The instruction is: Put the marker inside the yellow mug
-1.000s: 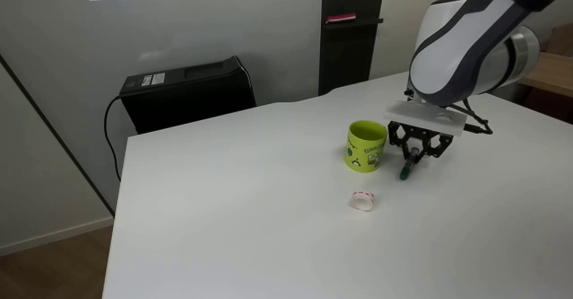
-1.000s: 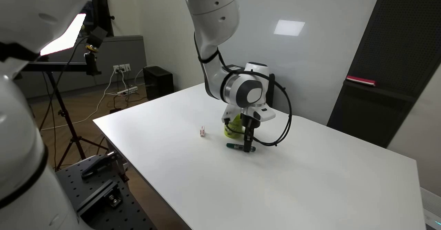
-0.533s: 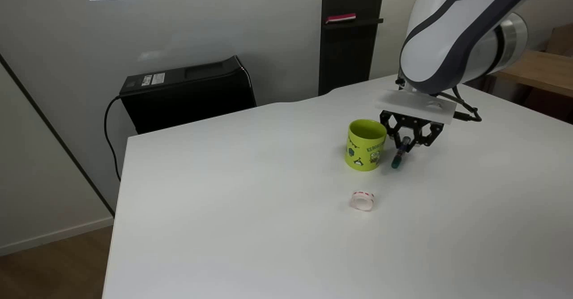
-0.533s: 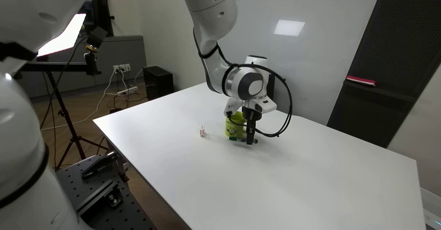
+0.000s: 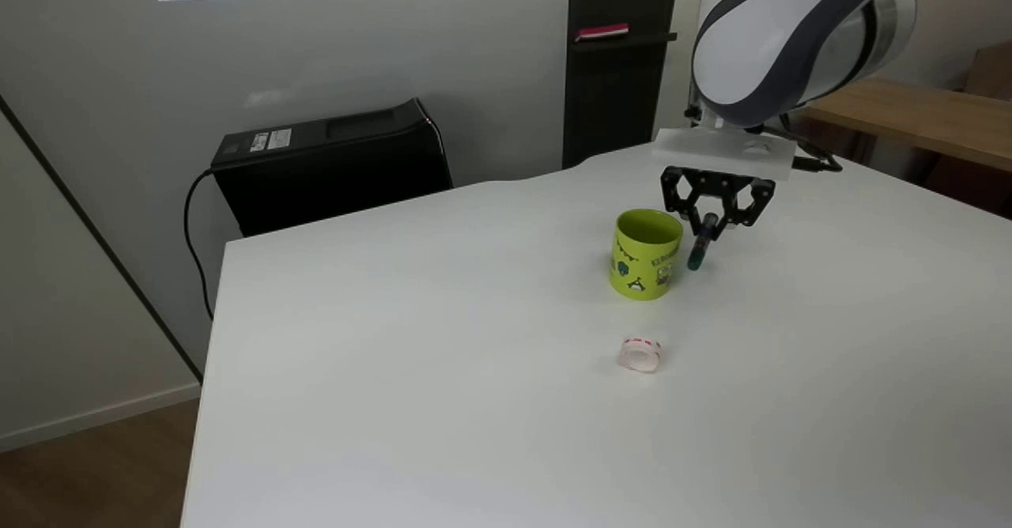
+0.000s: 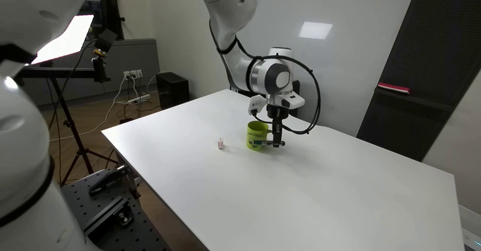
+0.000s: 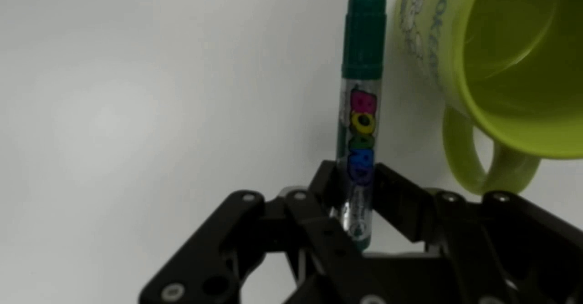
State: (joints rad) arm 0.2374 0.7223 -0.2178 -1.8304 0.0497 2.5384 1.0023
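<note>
The marker, with a dark green cap point(image 7: 364, 35) and a clear body with coloured letters, is held roughly level by my gripper point(image 7: 355, 181). The fingers are shut around its rear half, and the cap points away from the gripper. In both exterior views the marker point(image 5: 697, 253) point(image 6: 258, 142) is off the table, beside the yellow mug. The yellow mug point(image 5: 642, 267) stands upright on the table, and its open top faces up. In the wrist view the mug point(image 7: 428, 26) is at the upper right, its handle point(image 7: 457, 151) towards the gripper. The marker is outside the mug.
A small whitish ring with red marks point(image 5: 639, 356) lies on the white table point(image 5: 395, 401) near the mug, and also shows in an exterior view point(image 6: 220, 143). A black box point(image 5: 332, 164) stands beyond the table edge. A cable point(image 6: 317, 93) loops off the wrist.
My gripper has risen from near the table with the marker held in it and has shifted slightly closer to the mug's side. The mug and the ring have stayed in place.
</note>
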